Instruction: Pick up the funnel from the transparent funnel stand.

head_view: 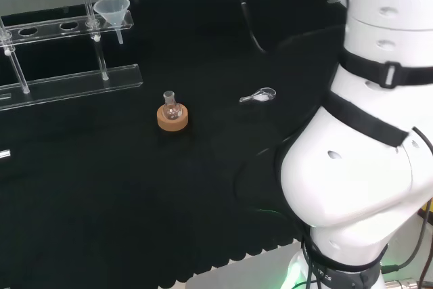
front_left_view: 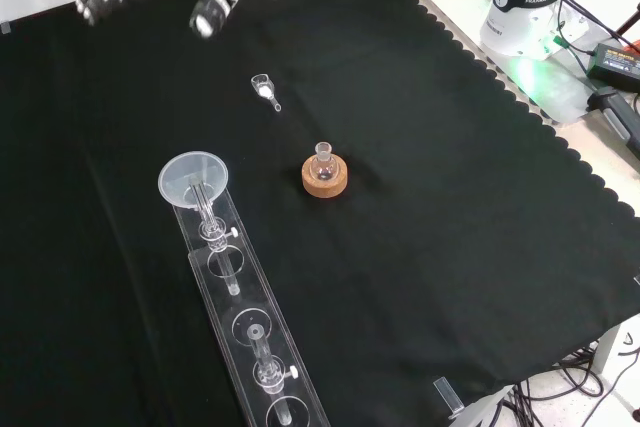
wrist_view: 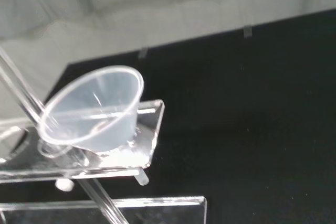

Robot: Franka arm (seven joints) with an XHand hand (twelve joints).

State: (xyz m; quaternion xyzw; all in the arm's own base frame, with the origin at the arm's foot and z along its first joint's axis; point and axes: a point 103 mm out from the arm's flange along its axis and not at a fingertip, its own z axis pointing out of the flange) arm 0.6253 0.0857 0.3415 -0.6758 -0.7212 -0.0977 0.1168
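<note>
The hand (front_left_view: 215,2) hangs blurred at the front view's top; whether its fingers are spread or curled cannot be told. The funnel (front_left_view: 194,179) sits in the end hole of the transparent funnel stand (front_left_view: 262,347), well apart from the hand.

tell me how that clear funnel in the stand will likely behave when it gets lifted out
The funnel looks thin-walled and clear, so it is probably light and stiff. Its smooth cone could be slippery to hold. Its stem hangs through a hole in the transparent stand, so a straight upward lift seems safest; a sideways pull would likely catch the stem and nudge the stand.
</note>
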